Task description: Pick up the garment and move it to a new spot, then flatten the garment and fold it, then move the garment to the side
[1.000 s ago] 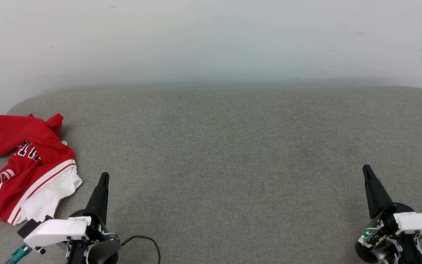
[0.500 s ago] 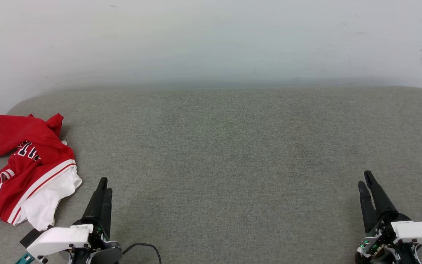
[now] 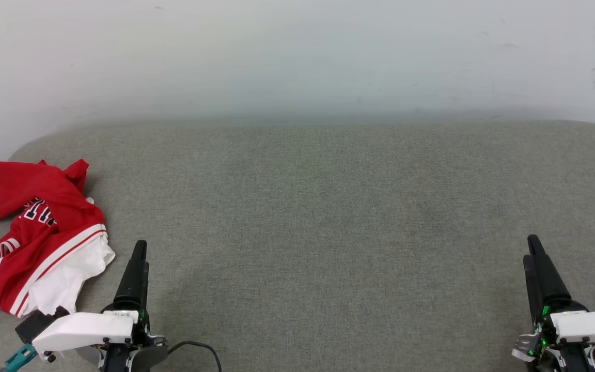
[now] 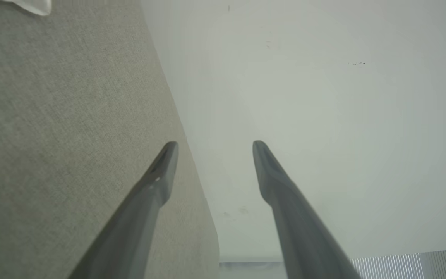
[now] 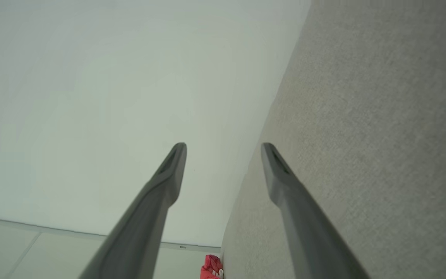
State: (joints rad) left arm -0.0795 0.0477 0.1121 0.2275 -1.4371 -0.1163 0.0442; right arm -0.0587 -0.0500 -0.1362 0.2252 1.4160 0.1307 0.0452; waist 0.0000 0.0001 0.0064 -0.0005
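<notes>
Head view: crumpled garment (image 3: 34, 232) lies near left fingers (image 3: 133, 276), not touching.

garment (image 3: 39, 232) on table (image 3: 328, 232), far left, wall (image 3: 297, 62) behind

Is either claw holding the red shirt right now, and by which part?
Nothing is held. The left claw and right claw are both open and empty; the crumpled red-and-white jersey T-shirt lies free on the grey fabric surface, left of the left claw.

Left gripper (image 3: 141, 252) and right gripper (image 3: 530, 248) low at either side, fingers (image 4: 161, 170) apart, empty.
</notes>
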